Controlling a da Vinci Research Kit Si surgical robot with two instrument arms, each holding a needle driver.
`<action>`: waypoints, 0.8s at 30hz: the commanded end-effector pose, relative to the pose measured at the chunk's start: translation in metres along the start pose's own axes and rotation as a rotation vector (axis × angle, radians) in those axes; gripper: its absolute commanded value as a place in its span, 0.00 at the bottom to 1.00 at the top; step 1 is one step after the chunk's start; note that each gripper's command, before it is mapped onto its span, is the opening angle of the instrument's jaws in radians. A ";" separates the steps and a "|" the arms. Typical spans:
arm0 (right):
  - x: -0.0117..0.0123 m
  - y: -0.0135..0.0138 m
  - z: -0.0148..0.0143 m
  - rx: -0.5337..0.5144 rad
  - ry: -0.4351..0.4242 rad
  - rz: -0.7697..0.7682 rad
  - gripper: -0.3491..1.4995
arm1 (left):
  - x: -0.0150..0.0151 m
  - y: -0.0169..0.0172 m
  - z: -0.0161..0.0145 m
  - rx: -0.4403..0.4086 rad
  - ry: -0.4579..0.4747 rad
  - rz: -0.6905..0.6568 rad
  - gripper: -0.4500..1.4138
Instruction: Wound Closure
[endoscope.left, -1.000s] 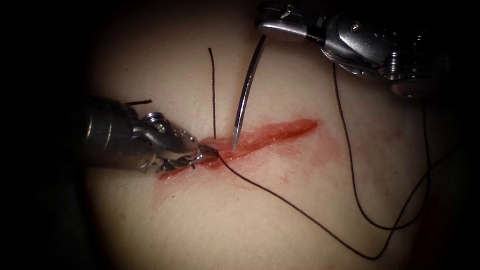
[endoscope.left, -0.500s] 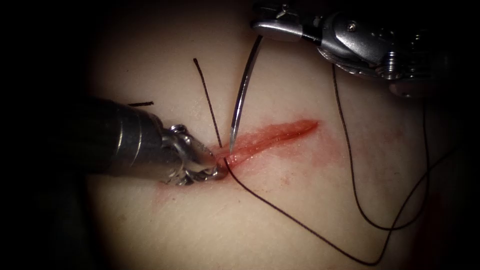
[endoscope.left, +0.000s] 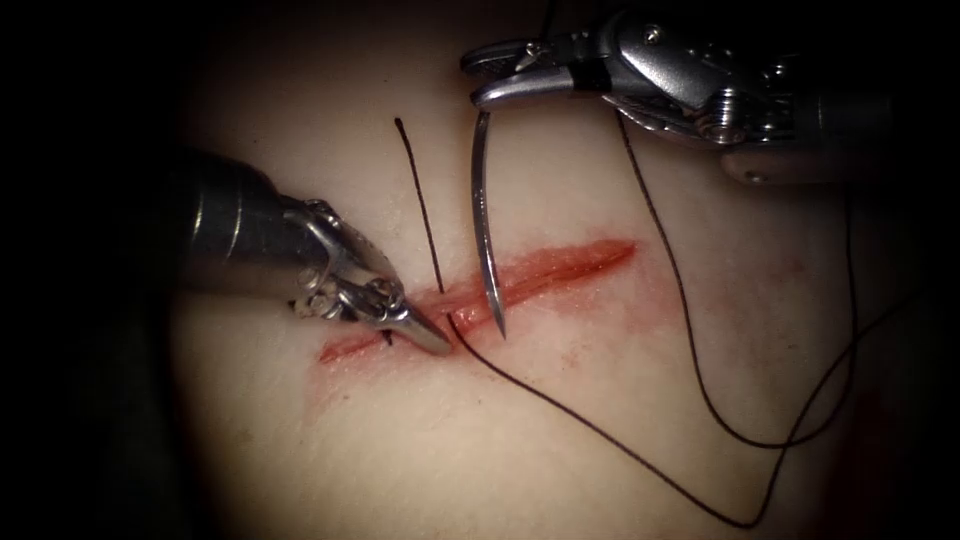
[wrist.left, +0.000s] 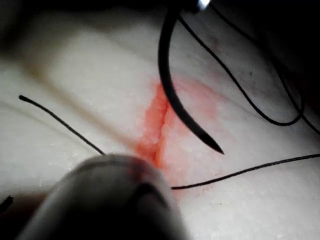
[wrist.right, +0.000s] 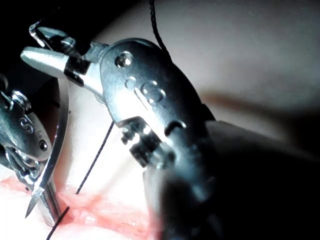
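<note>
Since the earlier frames our right gripper (endoscope.left: 478, 75) has swung left, and the needle (endoscope.left: 484, 225) now hangs with its tip just past the cut, over the skin on the near side, free of the tissue (endoscope.left: 560, 420). It's clamped near the needle's blunt end. Our left gripper (endoscope.left: 440, 345) sits closed at the cut's left part, holding nothing we can make out. Thread (endoscope.left: 600, 435) trails off right. Looks like we're lining up a bite; next needs a careful tip placement.
</note>
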 end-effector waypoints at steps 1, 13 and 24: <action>-0.0007 0.0008 0.0007 0.001 0.000 -0.011 0.00 | 0.0002 -0.0006 0.0007 -0.006 -0.007 -0.017 0.00; -0.0005 0.0012 0.0019 0.003 0.021 -0.067 0.00 | 0.0027 -0.0045 0.0012 0.116 -0.102 -0.045 0.00; -0.0006 0.0014 0.0017 0.002 0.024 -0.067 0.00 | 0.0013 -0.0044 0.0020 -0.140 -0.198 -0.130 0.00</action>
